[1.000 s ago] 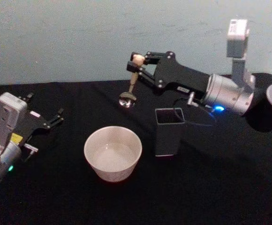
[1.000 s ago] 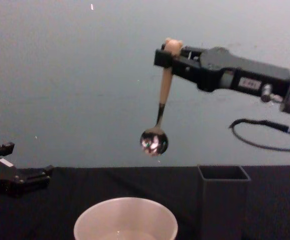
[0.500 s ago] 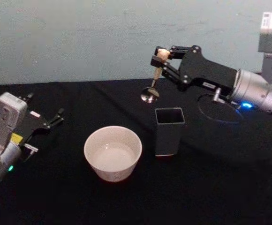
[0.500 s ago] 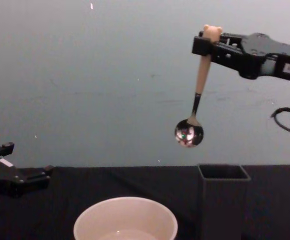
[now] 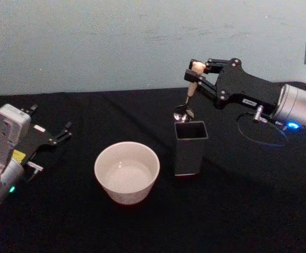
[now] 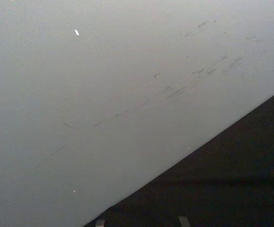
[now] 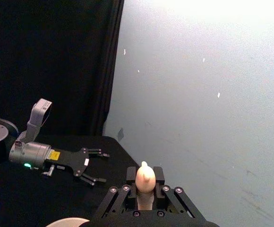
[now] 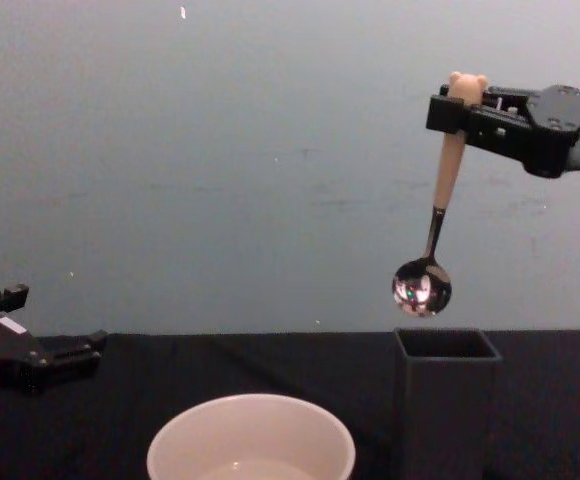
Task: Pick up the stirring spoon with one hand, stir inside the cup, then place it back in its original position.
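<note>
Your R hand (image 5: 197,71) gripped the stirring spoon (image 8: 441,200), bowl hanging below it just above the holder (image 5: 190,153) mouth; cup (image 5: 126,171) further left. L hand (image 5: 63,132) parked, fingers apart.

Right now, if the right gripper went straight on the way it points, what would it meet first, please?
Probably nothing on the table: the right gripper, shut on the stirring spoon, points leftward above the holder and cup. Its line looks free up to the pale wall, though depth is unclear.

Right gripper (image 5: 197,69) raised, jaws clamped on the stirring spoon (image 8: 450,168); left gripper (image 5: 51,118) parked low, jaws apart.
</note>
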